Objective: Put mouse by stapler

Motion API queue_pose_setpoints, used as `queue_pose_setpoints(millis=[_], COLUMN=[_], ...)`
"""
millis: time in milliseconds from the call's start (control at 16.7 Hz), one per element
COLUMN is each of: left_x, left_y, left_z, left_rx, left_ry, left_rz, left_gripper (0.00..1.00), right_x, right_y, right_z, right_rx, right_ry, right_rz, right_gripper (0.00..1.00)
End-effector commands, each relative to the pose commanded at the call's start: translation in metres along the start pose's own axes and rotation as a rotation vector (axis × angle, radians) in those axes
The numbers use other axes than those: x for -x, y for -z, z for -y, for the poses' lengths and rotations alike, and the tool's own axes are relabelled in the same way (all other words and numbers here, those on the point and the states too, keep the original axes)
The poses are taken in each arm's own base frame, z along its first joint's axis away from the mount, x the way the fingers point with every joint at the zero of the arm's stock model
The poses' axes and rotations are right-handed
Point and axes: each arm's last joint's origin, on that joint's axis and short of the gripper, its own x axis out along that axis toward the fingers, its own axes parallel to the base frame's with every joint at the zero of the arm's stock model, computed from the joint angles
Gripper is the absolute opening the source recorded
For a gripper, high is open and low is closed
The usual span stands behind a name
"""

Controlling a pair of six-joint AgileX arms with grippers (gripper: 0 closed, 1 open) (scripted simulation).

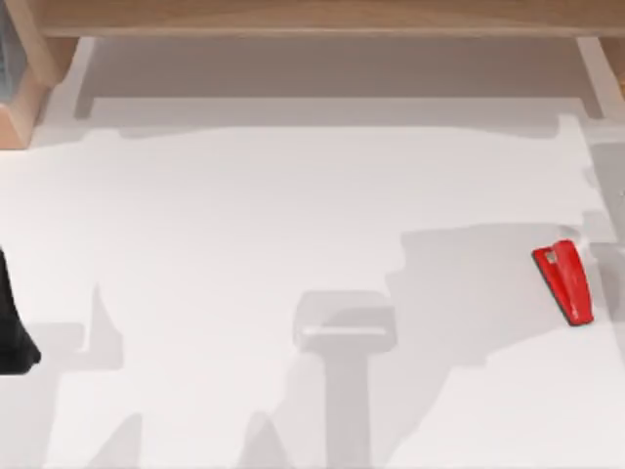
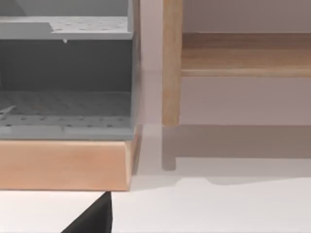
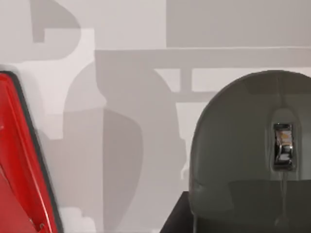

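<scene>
From above, we are looking down on a white tabletop (image 1: 293,215) crossed by grey shadows. The stapler (image 1: 563,281), a small bright red wedge on a thin black base, is lying near the tabletop's right edge, its wider end with a silvery mark pointing away from the near edge. A wooden shelf frame (image 1: 312,18) is running along the far side, cut off by the top of the picture.

At the far left edge a dark shape, which we take to be part of our left arm (image 1: 12,327), is sitting parked and mostly cut off; we cannot tell how its fingers are set. From that arm's wrist camera we are seeing a grey perforated rack (image 2: 65,77) resting on a wooden block (image 2: 65,165), a wooden post (image 2: 171,63) beside it, and a black corner at the lower margin.

From our right wrist camera, the mouse (image 3: 252,155), dark grey with a shiny scroll wheel, is showing close up and cut off at the frame's edge, with a dark piece partly hidden under it. The stapler's red side (image 3: 19,170) is lying near it, a strip of bare tabletop between them. Whether the mouse is being held or resting is hard to make out, and we cannot tell the state of the right fingers.
</scene>
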Motion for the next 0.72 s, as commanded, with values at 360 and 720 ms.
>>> queue_pose_setpoints(millis=[360,720], left_x=[0.0,0.0], left_y=[0.0,0.0], left_z=[0.0,0.0], left_rx=[0.0,0.0], left_ry=[0.0,0.0], left_rz=[0.0,0.0], left_gripper=[1.0,1.0], right_x=[0.017,0.01], right_y=[-0.005,-0.004], right_z=[-0.002,-0.004], right_rx=[0.006,0.009], right_ry=[-0.003,-0.007], right_rz=[0.063,0.052], right_gripper=[0.0,0.0])
